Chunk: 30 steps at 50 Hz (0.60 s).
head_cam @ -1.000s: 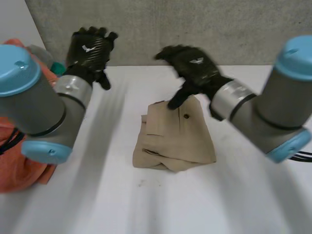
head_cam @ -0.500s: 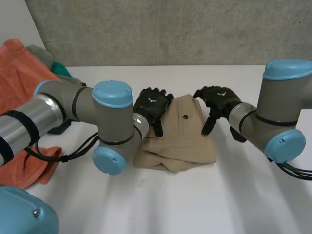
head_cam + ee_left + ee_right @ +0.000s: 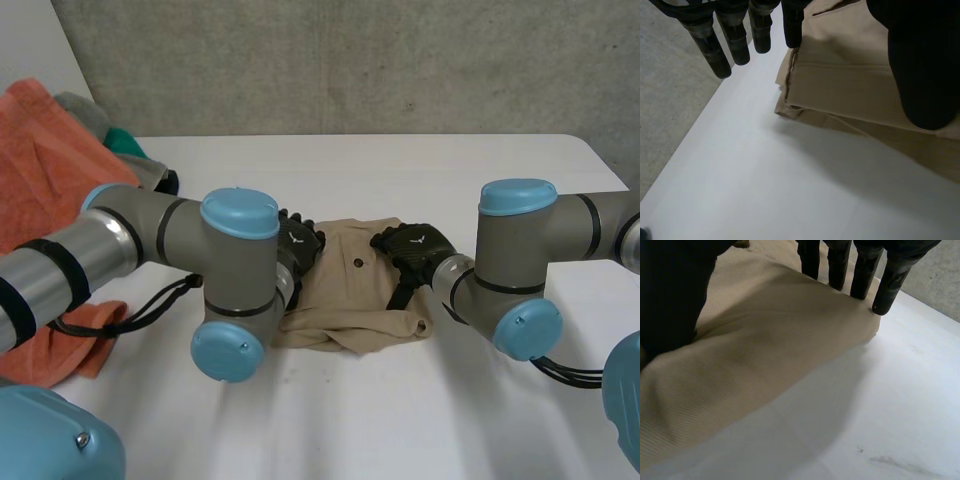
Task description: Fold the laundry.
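Our left hand is down at the left side of the folded tan garment. Its fingers are straight and a little apart, with their tips at the cloth's side edge where the layers stack, and one tip touches that edge. The thumb is held wide of them above the top layer, so the hand grips nothing. Our right hand is at the opposite side and is likewise spread. Its straight fingers have their tips at the cloth's far edge, and its thumb is over the rounded fold. Between our two hands the garment lies in the middle of the white worktop, folded into a compact stack with a dark button showing on top. Well apart, at the worktop's left edge, we see an orange cloth with a green cloth behind it. A grey wall stands beyond.
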{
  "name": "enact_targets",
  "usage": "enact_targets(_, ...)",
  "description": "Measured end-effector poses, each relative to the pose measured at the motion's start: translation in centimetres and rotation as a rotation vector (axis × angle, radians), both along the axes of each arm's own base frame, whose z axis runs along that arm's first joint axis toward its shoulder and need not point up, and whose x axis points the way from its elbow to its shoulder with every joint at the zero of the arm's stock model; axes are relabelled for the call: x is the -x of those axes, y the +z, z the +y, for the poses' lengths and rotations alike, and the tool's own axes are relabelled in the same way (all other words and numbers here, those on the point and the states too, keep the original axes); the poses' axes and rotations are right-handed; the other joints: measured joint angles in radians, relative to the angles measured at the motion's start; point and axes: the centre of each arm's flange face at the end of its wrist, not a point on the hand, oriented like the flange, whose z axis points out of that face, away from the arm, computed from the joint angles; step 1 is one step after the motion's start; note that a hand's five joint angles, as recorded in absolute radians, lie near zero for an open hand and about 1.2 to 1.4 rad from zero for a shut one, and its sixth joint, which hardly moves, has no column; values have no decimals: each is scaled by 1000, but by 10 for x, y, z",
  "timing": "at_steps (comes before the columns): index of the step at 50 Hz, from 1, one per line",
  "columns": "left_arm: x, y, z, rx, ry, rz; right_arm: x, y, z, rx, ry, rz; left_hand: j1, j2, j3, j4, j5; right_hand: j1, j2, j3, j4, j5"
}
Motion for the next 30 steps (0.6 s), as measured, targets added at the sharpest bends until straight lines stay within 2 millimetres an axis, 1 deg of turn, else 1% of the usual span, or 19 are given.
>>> enact_targets(2,1,2,1,2,-6,6,0,4,0,9,-4,-1,0,0,0,0,0,-3,0,0,0,-2)
enact_targets(5,3,16,2,26,-14,35,2,30,-1,52,-18,-31,0,0,0,0,0,-3,0,0,0,-2)
enact_targets(7,4,20,2,31,-15,41,2,33,-1,56,-21,-37,0,0,0,0,0,-3,0,0,0,-2)
enact_targets(8,4,36,2,58,-16,70,3,39,0,63,-25,-46,0,0,0,0,0,-3,0,0,0,-2)
enact_targets(9,3,43,1,69,-17,81,7,59,3,80,-46,-89,0,0,0,0,0,-3,0,0,0,-2)
enact_targets(10,3,51,1,81,-19,97,9,65,4,81,-56,-105,0,0,0,0,0,-3,0,0,0,-2)
enact_targets(11,3,51,1,81,-19,97,9,65,4,81,-56,-105,0,0,0,0,0,-3,0,0,0,-2)
enact_targets(12,1,65,2,96,-26,128,15,74,5,80,-82,-139,0,0,0,0,0,-3,0,0,0,-2)
enact_targets(13,1,70,3,99,-30,140,23,81,5,69,-118,-175,0,0,0,0,0,-3,0,0,0,-2)
enact_targets(16,-3,87,6,98,-55,186,44,86,4,35,-199,-242,0,0,0,0,0,-3,0,0,0,-2)
enact_targets(17,-6,94,9,87,-76,213,53,84,4,14,-233,-262,0,0,0,0,0,-3,0,0,0,-2)
enact_targets(18,-8,97,11,79,-90,225,57,83,4,4,-248,-270,0,0,0,0,0,-3,0,0,0,-2)
enact_targets(19,-10,102,15,61,-121,249,67,77,5,-26,-281,-284,0,0,0,0,0,-3,0,0,0,-2)
enact_targets(20,-11,104,17,53,-136,258,70,75,6,-36,-289,-287,0,0,0,0,0,-3,0,0,0,-2)
enact_targets(23,-17,113,32,-9,-241,311,81,58,12,-97,-311,-295,0,0,0,0,0,-3,0,0,0,-2)
enact_targets(25,-21,117,43,-58,-321,343,83,44,19,-136,-298,-298,0,0,0,0,0,-3,0,0,0,-2)
enact_targets(26,-23,118,47,-76,-348,353,83,42,20,-142,-292,-299,0,0,0,0,0,-3,0,0,0,-2)
enact_targets(28,-27,119,55,-126,-413,379,80,30,26,-169,-253,-310,0,0,0,0,0,-3,0,0,0,-2)
enact_targets(30,-30,119,58,-147,-435,389,78,27,28,-175,-236,-315,0,0,0,0,0,-3,0,0,0,-2)
